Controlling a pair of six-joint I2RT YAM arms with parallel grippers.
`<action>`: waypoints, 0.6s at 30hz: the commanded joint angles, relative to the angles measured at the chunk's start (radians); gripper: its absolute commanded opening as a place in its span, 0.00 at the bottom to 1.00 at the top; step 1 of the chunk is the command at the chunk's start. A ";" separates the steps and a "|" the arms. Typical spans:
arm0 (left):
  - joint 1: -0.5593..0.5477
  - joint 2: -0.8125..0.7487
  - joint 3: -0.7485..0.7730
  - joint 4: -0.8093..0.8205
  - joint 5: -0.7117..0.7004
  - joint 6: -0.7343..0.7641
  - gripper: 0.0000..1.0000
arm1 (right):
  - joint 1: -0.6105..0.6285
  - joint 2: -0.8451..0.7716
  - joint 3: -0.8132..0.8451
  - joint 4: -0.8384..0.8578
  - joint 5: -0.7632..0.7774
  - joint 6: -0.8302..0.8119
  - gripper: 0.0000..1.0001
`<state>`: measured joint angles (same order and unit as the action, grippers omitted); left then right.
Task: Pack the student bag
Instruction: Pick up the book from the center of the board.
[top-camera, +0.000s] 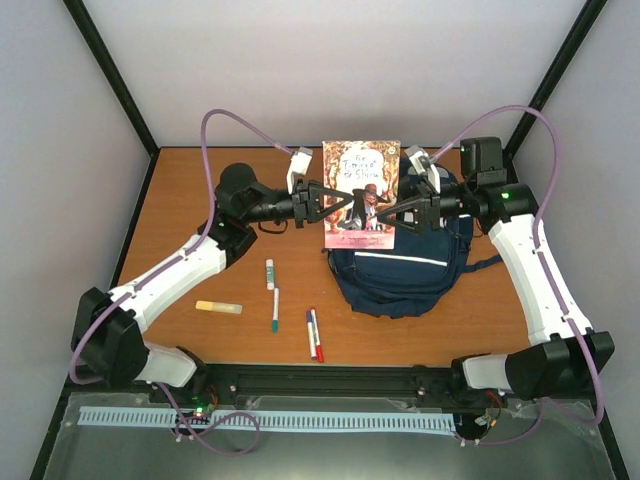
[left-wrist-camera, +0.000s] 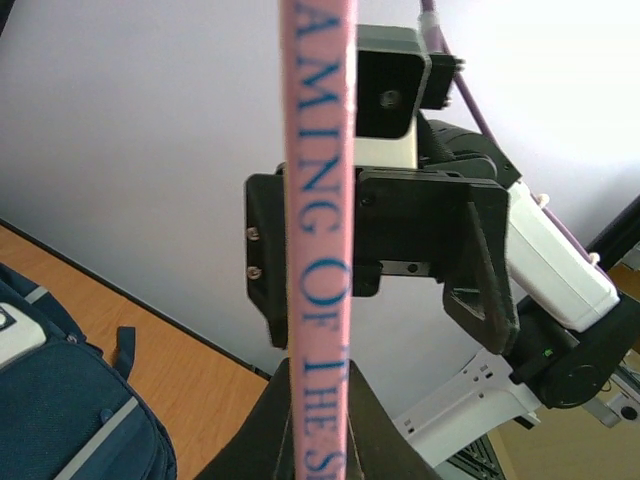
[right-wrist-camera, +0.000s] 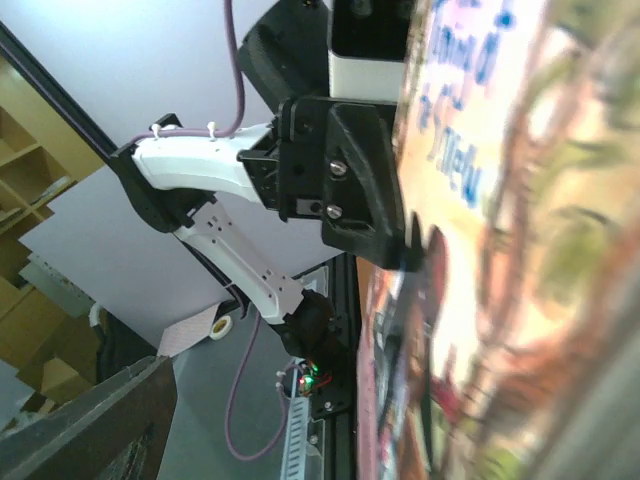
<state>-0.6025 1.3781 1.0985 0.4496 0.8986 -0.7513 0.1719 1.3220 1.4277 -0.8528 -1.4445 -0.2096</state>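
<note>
A paperback book (top-camera: 360, 190) with a pink illustrated cover is held upright in the air over the student bag (top-camera: 400, 270), a navy backpack lying on the wooden table. My left gripper (top-camera: 330, 204) is shut on the book's left edge. In the left wrist view its fingers pinch the pink spine (left-wrist-camera: 318, 250), with a corner of the bag (left-wrist-camera: 60, 400) at the lower left. My right gripper (top-camera: 393, 212) is at the book's right edge, open. In the right wrist view the blurred cover (right-wrist-camera: 480, 250) fills the right side. One dark finger (right-wrist-camera: 100, 420) stands well apart from it.
Loose on the table left of the bag lie a white glue stick (top-camera: 269, 273), a green-tipped pen (top-camera: 275, 310), a yellow highlighter (top-camera: 218, 307), and a red and a blue pen (top-camera: 314, 335). Black frame posts rise at the table's back corners.
</note>
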 joint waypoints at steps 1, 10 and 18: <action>-0.011 0.000 0.072 0.035 -0.035 0.011 0.01 | 0.020 0.016 0.063 0.017 -0.053 0.056 0.80; -0.011 -0.028 0.078 -0.088 -0.118 0.097 0.01 | 0.020 -0.072 -0.017 0.058 0.004 0.141 0.56; -0.010 -0.030 0.078 -0.106 -0.130 0.106 0.01 | 0.018 -0.149 -0.106 0.159 0.147 0.241 0.26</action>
<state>-0.6201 1.3697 1.1320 0.3416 0.8391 -0.6838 0.1848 1.2137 1.3411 -0.7418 -1.3323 -0.0349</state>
